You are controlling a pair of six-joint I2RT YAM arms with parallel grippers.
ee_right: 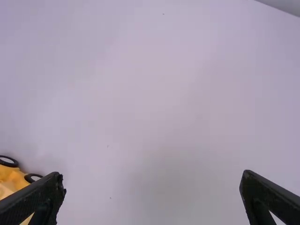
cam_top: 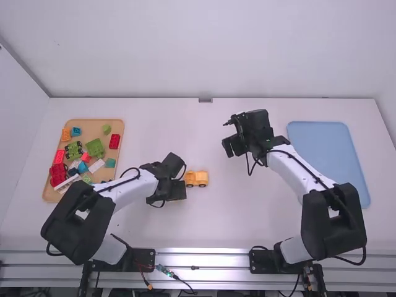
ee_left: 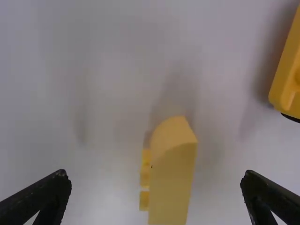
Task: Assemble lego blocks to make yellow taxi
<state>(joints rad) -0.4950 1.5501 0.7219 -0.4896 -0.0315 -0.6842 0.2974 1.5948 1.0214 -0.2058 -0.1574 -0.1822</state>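
Desk [cam_top: 148, 127], white: wooden tray of mixed blocks [cam_top: 117, 137] by the left edge; blue tray [cam_top: 328, 164] by the right edge; broad open room between, reaching to the far edge. Left end effector [cam_top: 176, 192], left of the desk's middle, nearer the near edge: open, fingers well apart, either side of one yellow curved-top brick [ee_left: 173, 183], studs sideways, touching neither finger. Yellow wheeled taxi body [cam_top: 197, 179]: on the desk, just beside that end effector, towards the right edge. Right end effector [cam_top: 229, 147]: open, nearer the far edge than the taxi body.
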